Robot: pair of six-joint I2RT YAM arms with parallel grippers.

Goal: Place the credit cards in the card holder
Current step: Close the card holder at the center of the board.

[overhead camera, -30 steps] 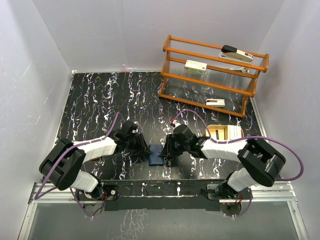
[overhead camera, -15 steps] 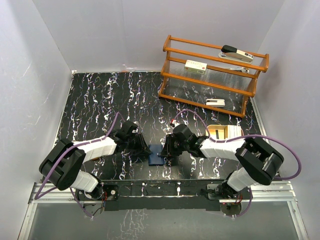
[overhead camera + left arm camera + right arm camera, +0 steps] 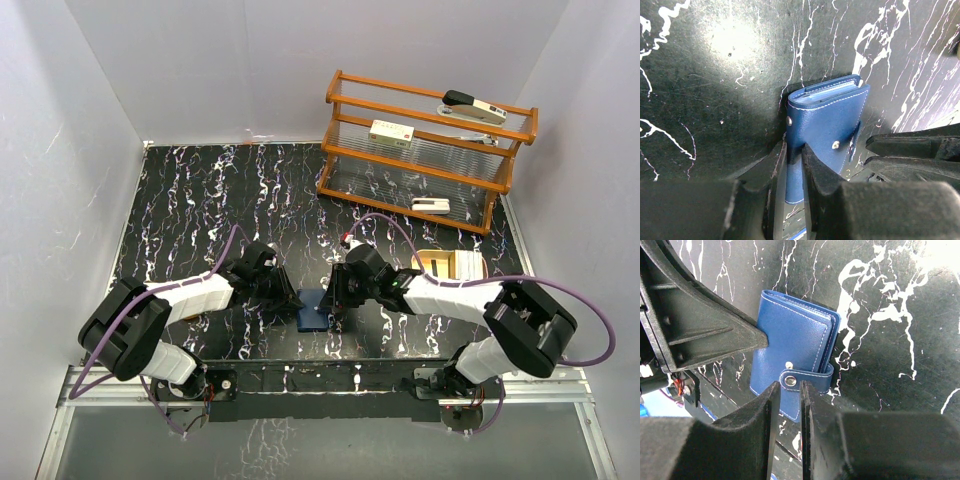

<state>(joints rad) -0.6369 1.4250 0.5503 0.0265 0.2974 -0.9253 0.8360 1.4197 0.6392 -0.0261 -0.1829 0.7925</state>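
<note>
Closed holder [image 3: 313,316] on the surface [image 3: 200,200] between 2 equally near grippers: left gripper [image 3: 794,148] pinches its plain end, right gripper [image 3: 789,386] hovers part open over its snap-tab edge, with the long axis across the line between them.

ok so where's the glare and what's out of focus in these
Left wrist view: a bright glare patch on the table, the wallet sharp, the left claw soft and dark up close. Right wrist view: glare in the top right corner, right claw blurred. Top view: evenly lit.
</note>
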